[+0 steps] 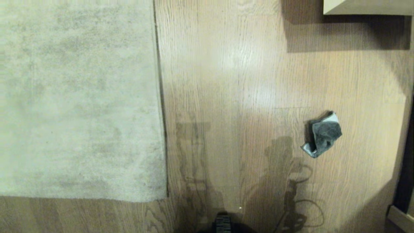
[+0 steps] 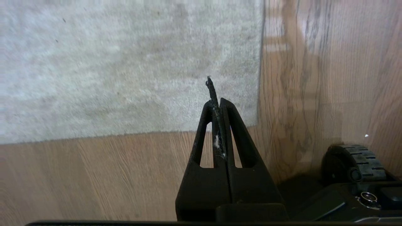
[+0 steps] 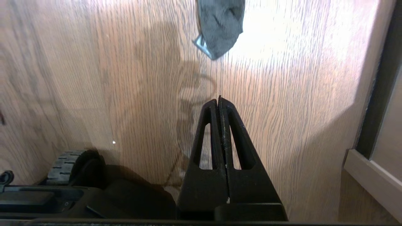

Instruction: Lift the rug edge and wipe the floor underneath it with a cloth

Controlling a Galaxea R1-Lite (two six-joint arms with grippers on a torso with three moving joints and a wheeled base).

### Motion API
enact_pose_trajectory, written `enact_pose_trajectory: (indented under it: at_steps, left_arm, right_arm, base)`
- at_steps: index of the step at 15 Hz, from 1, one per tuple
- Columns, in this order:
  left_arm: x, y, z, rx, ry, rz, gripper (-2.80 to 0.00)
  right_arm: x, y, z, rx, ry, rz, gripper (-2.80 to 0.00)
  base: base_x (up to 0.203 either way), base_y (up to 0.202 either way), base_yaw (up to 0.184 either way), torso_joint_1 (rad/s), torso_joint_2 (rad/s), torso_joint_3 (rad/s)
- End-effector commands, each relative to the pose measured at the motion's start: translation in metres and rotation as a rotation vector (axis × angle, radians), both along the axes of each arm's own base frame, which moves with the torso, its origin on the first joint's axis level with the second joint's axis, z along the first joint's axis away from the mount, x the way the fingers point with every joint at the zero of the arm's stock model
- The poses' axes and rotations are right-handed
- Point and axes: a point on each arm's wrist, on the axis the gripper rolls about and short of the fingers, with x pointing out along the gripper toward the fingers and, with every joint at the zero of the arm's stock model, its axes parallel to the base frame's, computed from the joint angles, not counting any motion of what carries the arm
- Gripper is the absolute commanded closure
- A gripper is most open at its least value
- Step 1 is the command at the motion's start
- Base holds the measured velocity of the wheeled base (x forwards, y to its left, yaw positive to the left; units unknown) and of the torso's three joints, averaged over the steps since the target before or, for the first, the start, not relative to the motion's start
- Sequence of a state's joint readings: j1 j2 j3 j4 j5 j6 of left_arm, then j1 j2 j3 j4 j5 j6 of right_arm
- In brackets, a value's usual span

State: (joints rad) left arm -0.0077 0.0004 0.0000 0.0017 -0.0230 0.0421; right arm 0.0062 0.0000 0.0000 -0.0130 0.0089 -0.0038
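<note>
The pale grey-beige rug (image 1: pixel 77 97) lies flat at the left, and its rug edge (image 1: pixel 160 97) runs straight away from me. The floor (image 1: pixel 233 81) is light brown wood-grain planks. A crumpled dark grey cloth (image 1: pixel 322 134) lies on it at the right, well apart from the rug. My left gripper (image 2: pixel 219 102) hangs shut above the rug's near corner (image 2: pixel 256 121), and the rug edge (image 2: pixel 261 62) passes beside it. A thin dark strip (image 2: pixel 211 88) pokes out of its tips. My right gripper (image 3: pixel 219 99) hangs shut and empty above bare floor, short of the cloth (image 3: pixel 221 25). Neither gripper shows in the head view.
A pale piece of furniture (image 1: pixel 368 6) casts a shadow at the far right. A dark upright and a light baseboard (image 1: pixel 401 216) line the right side, seen as trim (image 3: pixel 370 175) by the right gripper. My base's wheels (image 2: pixel 361 157) (image 3: pixel 66 161) sit between the arms.
</note>
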Motion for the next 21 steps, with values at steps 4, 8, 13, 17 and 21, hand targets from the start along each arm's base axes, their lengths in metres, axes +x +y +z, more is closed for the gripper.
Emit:
enact_pose_trajectory:
  at_steps: [4, 8, 13, 17, 21]
  left_arm:
    - [0.0000, 0.0000, 0.0000, -0.017, 0.000, 0.002, 0.00]
    - [0.0000, 0.0002, 0.0001, -0.034, 0.000, 0.008, 0.00]
    - [0.0000, 0.0001, 0.0000, -0.025, 0.000, 0.006, 0.00]
    - [0.0000, 0.0002, 0.0000, -0.005, 0.000, 0.009, 0.00]
    - [0.0000, 0.0002, 0.0002, -0.011, -0.002, 0.008, 0.00]
  right_arm:
    - [0.0001, 0.0000, 0.0001, -0.001, 0.001, 0.002, 0.00]
    - [0.0001, 0.0000, 0.0001, -0.001, 0.001, 0.002, 0.00]
    - [0.0001, 0.0000, 0.0001, -0.001, 0.001, 0.000, 0.00]
    - [0.0001, 0.0000, 0.0001, -0.001, 0.001, 0.000, 0.00]
    - [0.0001, 0.0000, 0.0001, -0.001, 0.001, 0.000, 0.00]
  base:
    - [0.000, 0.000, 0.000, 0.001, 0.00, 0.205]
    - [0.000, 0.000, 0.000, 0.003, 0.00, 0.199]
    - [0.000, 0.000, 0.000, 0.002, 0.00, 0.202]
    - [0.000, 0.000, 0.000, 0.003, 0.00, 0.204]
    - [0.000, 0.000, 0.000, 0.004, 0.00, 0.200]
